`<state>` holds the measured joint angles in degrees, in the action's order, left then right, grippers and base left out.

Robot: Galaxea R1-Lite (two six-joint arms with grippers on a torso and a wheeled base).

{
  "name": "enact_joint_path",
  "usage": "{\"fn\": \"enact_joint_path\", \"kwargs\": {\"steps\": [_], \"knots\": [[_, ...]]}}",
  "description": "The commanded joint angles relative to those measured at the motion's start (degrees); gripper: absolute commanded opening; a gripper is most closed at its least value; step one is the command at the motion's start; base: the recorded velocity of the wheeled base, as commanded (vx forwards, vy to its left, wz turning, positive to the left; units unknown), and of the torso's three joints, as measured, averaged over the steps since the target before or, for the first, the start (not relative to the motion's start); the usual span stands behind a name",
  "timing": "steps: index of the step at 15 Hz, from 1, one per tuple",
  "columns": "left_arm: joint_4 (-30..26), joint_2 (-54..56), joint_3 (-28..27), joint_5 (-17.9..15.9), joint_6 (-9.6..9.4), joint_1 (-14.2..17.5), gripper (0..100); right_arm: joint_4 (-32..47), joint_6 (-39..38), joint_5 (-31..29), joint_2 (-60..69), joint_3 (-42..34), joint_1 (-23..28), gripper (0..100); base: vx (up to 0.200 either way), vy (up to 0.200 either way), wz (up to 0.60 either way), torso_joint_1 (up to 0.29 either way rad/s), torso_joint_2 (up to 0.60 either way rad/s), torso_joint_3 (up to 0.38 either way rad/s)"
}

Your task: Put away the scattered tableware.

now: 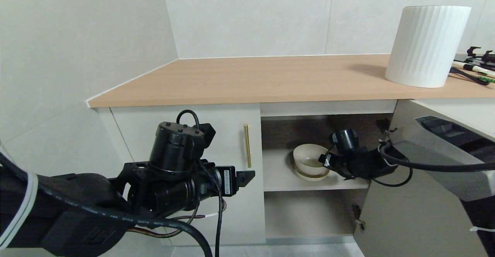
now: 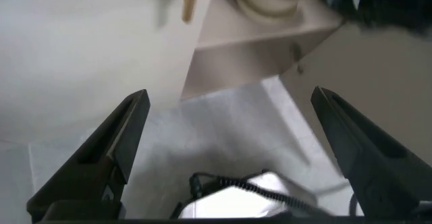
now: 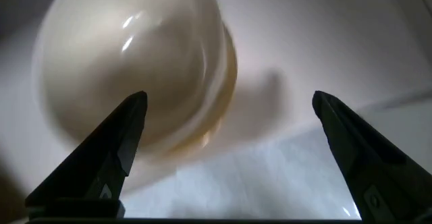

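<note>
**Backing the right pincer out of the cabinet without touching the bowl**

The cream bowl [image 1: 310, 167] stands upright on the upper shelf [image 1: 278, 173] of the cabinet [image 1: 325, 108], toward the left end of the opening and a little back from the shelf's front edge. It seems to rest on a second, shallower dish, but I cannot tell for certain. My right pincer [image 1: 324, 159] is inside the opening just beside the bowl. In the right wrist view its jaws are spread wide, with nothing between them and the bowl ahead of them. I read this as the release being done and the retreat as the step in hand.

I would pull straight back along the line of the shelf, keeping the pincer level and spread. A dipping fingertip could catch the rim and drag the bowl toward the front edge. The open door [image 1: 410, 218] hangs close on the arm's right side and the wrist cable loops low, so I would keep away from that side.

My left pincer [image 1: 246, 177] hangs in front of the closed door [image 1: 224, 121], below its brass handle [image 1: 247, 145], spread and holding nothing. I would leave it there.

Up on the worktop [image 1: 251, 79], utensils [image 1: 473, 69] lie at the right edge behind a white ribbed container [image 1: 427, 46]. I take those to be what is left to put away.
</note>
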<state>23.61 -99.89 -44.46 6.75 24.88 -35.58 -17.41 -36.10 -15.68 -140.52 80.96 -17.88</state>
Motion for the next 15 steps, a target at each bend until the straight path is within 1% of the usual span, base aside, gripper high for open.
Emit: {"fn": "enact_joint_path", "kwargs": {"steps": [1, 2, 3, 4, 5, 6, 7, 9, 11, 12, 13, 14, 15], "knots": [[0.21, 4.53, 0.51, 0.01, 0.17, 1.39, 100, 0.53, 0.06, 2.05, 12.29, -10.56, -3.12, 100, 0.000, 0.000, 0.00, 0.000, 0.00, 0.000], [0.12, 7.60, 1.30, -0.07, 0.17, 2.01, 100, 0.62, 0.41, 4.43, 17.74, -15.83, -4.62, 100, 0.000, 0.000, 0.00, 0.000, 0.00, 0.000], [0.12, 8.75, 1.92, -0.16, 0.17, 2.19, 100, 0.53, 0.50, 5.04, 19.50, -17.41, -4.88, 100, 0.000, 0.000, 0.00, 0.000, 0.00, 0.000], [-0.85, 14.72, 4.12, -0.69, -0.36, 3.50, 100, 0.80, 3.66, 7.06, 29.08, -24.71, -6.46, 100, 0.000, 0.000, 0.00, 0.000, 0.00, 0.000], [-2.52, 17.27, 4.47, -0.86, -0.45, 3.50, 100, 1.41, 5.33, 7.68, 32.77, -27.34, -6.99, 100, 0.000, 0.000, 0.00, 0.000, 0.00, 0.000], [-8.41, 22.28, 4.47, -1.48, -0.54, 3.50, 100, 4.22, 6.74, 9.35, 39.45, -31.56, -9.10, 100, 0.000, 0.000, 0.00, 0.000, 0.00, 0.000], [-11.84, 24.66, 4.38, -2.36, -0.45, 3.50, 100, 6.25, 6.92, 10.32, 43.14, -34.29, -10.33, 100, 0.000, 0.000, 0.00, 0.000, 0.00, 0.000], [-15.44, 28.35, 4.47, -2.45, -0.45, 3.86, 100, 8.27, 8.59, 10.93, 49.99, -38.68, -11.30, 100, 0.000, 0.000, 0.00, 0.000, 0.00, 0.000], [-18.08, 31.51, 3.94, -2.62, -0.54, 5.53, 100, 8.62, 9.82, 11.02, 55.71, -41.49, -12.09, 100, 0.000, 0.000, 0.00, 0.000, 0.00, 0.000], [-19.04, 31.86, 3.77, -2.89, -0.54, 6.40, 100, 10.99, 10.87, 10.93, 59.13, -42.90, -14.37, 100, 0.000, 0.000, 0.00, 0.000, 0.00, 0.000], [-19.13, 30.90, 3.68, -2.97, -0.54, 7.02, 100, 13.37, 11.14, 10.76, 61.16, -43.08, -16.48, 100, 0.000, 0.000, 0.00, 0.000, 0.00, 0.000], [-19.04, 30.19, 3.59, -2.97, -0.45, 7.20, 100, 13.89, 11.14, 10.40, 61.77, -43.08, -17.62, 100, 0.000, 0.000, 0.00, 0.000, 0.00, 0.000], [-19.13, 30.10, 3.59, -2.97, -0.45, 7.20, 100, 13.89, 11.14, 10.40, 61.77, -43.08, -17.71, 100, 0.000, 0.000, 0.00, 0.000, 0.00, 0.000]]}}
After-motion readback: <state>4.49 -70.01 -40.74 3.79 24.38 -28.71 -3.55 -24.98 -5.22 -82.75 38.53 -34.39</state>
